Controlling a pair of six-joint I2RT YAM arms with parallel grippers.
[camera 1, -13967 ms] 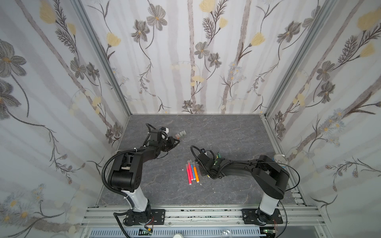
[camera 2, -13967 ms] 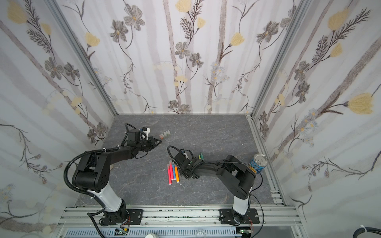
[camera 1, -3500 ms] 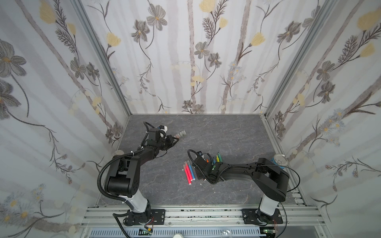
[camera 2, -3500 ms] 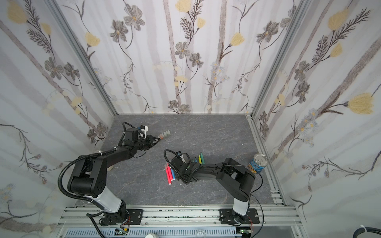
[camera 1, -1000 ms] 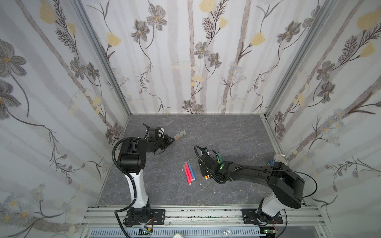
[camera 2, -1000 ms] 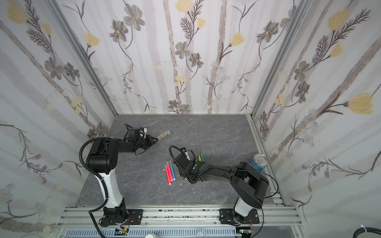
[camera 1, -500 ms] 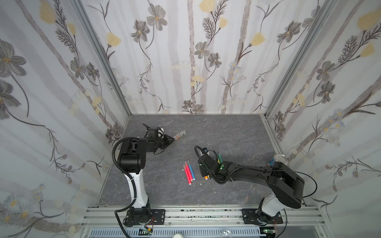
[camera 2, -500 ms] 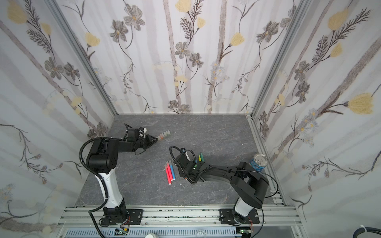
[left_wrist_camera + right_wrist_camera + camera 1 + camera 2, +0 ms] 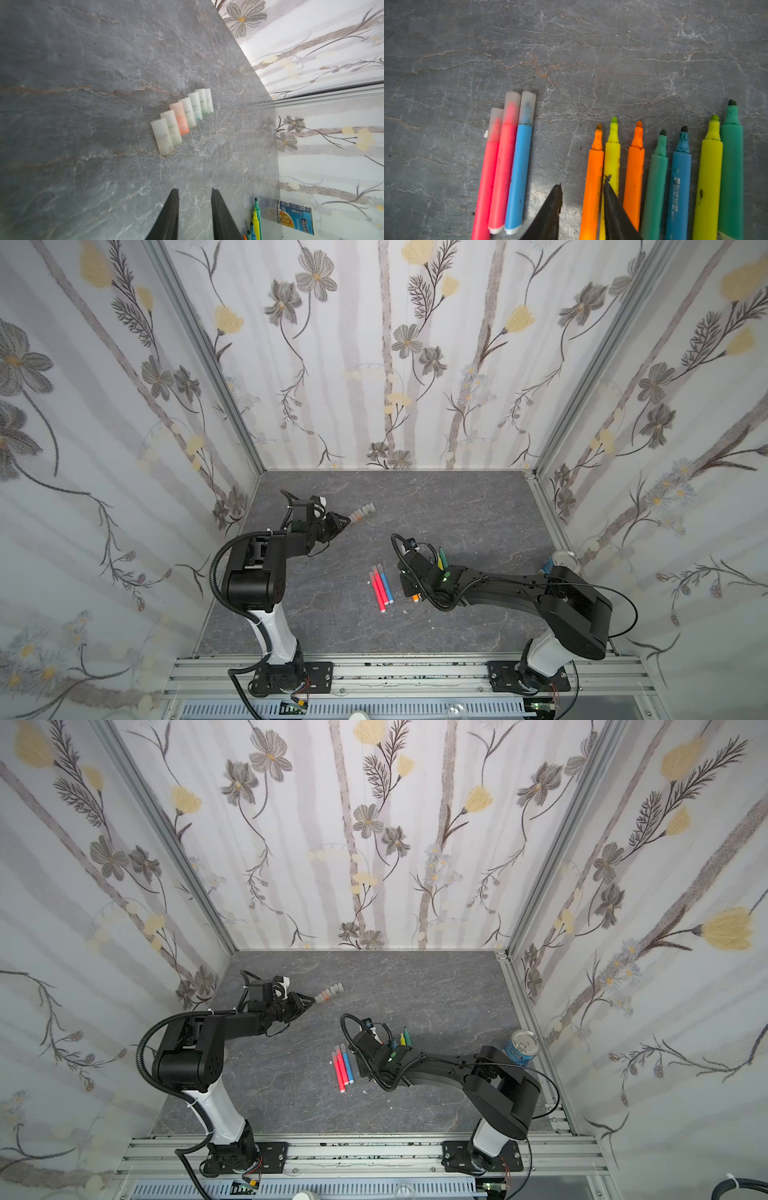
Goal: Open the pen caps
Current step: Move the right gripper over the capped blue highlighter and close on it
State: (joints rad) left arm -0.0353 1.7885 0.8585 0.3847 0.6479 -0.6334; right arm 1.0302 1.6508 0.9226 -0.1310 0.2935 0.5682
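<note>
The grey, veined bench [image 9: 415,497] carried seven loose caps [image 9: 182,120] lying side by side in a slanted row towards its far left, one of them tinted orange. Near the middle lay three capped pens [image 9: 504,162], red, pink and blue, touching along their barrels. Just beside them, across a narrow strip of bare stone, seven uncapped pens [image 9: 654,176] lay roughly parallel: orange, yellow, orange, green, blue, yellow-green and green. A blue-labelled can [image 9: 519,1048] stood upright at the right edge.

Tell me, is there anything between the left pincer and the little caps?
No, just bare grey table between the left pincer and the row of pen caps, seen in the left wrist view.
</note>
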